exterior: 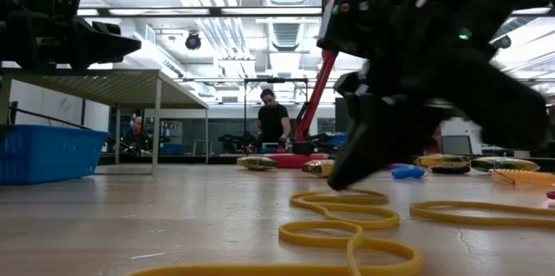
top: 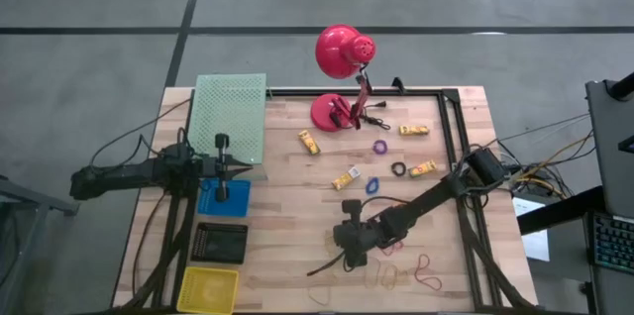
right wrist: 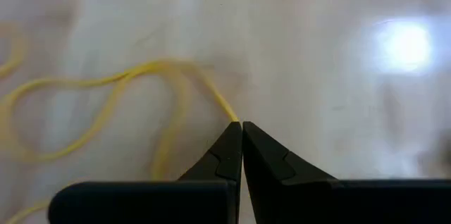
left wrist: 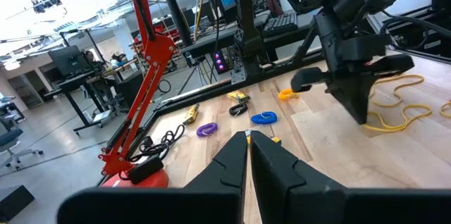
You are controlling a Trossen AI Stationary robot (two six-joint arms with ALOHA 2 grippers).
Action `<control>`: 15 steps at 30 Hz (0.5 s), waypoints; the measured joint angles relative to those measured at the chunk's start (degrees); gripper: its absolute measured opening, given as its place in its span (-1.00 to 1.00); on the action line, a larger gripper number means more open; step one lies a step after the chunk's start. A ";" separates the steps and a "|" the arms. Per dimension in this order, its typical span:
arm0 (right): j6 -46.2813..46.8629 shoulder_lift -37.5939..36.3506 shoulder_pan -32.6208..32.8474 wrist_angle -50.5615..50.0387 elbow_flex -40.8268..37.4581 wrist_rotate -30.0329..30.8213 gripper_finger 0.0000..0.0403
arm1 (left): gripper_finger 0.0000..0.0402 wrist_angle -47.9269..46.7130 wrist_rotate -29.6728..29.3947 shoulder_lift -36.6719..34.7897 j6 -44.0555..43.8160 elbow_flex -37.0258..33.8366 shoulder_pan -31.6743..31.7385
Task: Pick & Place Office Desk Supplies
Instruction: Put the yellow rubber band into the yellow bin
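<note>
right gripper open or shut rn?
Shut on the yellow rubber band. In the right wrist view the right gripper has its fingertips together, with the band's strand running into them.

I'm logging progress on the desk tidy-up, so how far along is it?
Nothing looks sorted yet: the yellow bin shows nothing inside. In hand: the right gripper is shut on a yellow rubber band on the table. The left gripper waits shut over the blue bin. Left: yellow pieces, rings and red bands.
</note>
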 joint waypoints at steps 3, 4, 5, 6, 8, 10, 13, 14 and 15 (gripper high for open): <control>-0.01 -0.31 -0.02 0.36 1.25 3.33 -0.96 | -0.88 0.01 0.00 0.00 0.00 0.00 -0.02; -0.01 -0.33 0.02 0.24 1.75 3.84 -0.96 | -0.88 -0.01 0.01 0.00 0.00 0.00 -0.01; -0.03 -0.33 0.04 0.24 2.26 3.85 -0.96 | -0.88 0.01 0.00 0.00 0.00 0.00 0.00; -0.01 -0.33 0.06 0.26 2.82 3.85 -0.96 | -0.88 -0.01 0.00 0.00 0.00 -0.02 -0.02; -0.04 -0.33 0.06 0.26 4.14 3.94 -0.96 | -0.88 0.00 0.00 0.00 0.00 0.00 -0.02; -0.50 -0.33 0.04 0.29 5.59 4.12 -0.96 | -0.88 0.00 0.00 0.00 0.00 0.00 -0.01; -0.92 -0.33 0.04 0.31 7.87 4.29 -0.96 | -0.88 -0.01 0.00 0.00 0.00 0.00 -0.02; -0.90 -0.37 0.04 0.28 8.65 4.31 -0.96 | -0.88 -0.01 0.00 0.00 0.00 0.00 0.00; -0.91 -0.39 0.04 0.28 9.43 4.29 -0.96 | -0.88 -0.01 0.00 0.00 0.00 -0.01 0.00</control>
